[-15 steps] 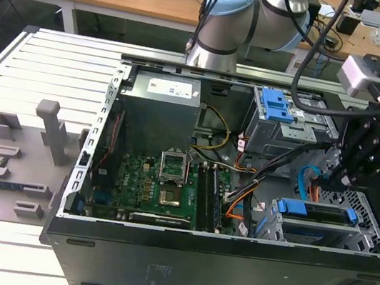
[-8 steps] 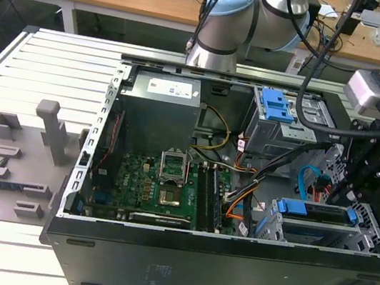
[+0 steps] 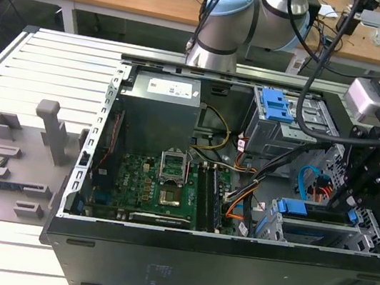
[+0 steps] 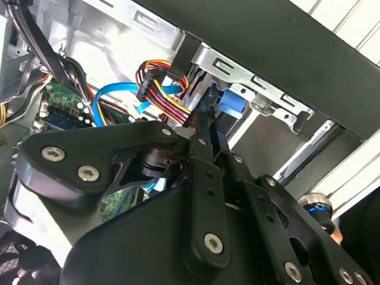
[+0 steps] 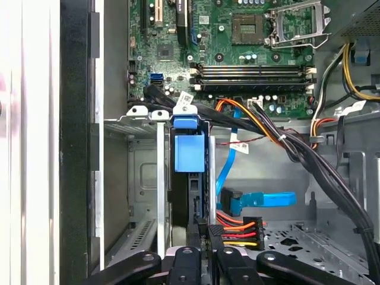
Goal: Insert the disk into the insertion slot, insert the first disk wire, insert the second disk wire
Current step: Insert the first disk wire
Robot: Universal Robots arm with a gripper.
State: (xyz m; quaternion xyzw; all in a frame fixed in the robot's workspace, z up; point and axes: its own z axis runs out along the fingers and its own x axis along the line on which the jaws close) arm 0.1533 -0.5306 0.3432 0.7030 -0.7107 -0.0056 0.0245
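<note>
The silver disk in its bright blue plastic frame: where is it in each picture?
Exterior view: silver disk in blue plastic frame, inside the low perforated silver-grey metal cage, exterior view's right.
First wrist view: edge-on between the cage's walls.
Second wrist view: beside the red-and-yellow wire bundle.
Shared landmark: the light blue flat cable.

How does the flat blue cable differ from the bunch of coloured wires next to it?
The blue cable is one flat ribbon of a single colour; the coloured wires are separate red, orange, yellow and black strands. The coloured wires end in a black plug nearer the gripper than the blue cable's end. Both lie beside the disk.
</note>
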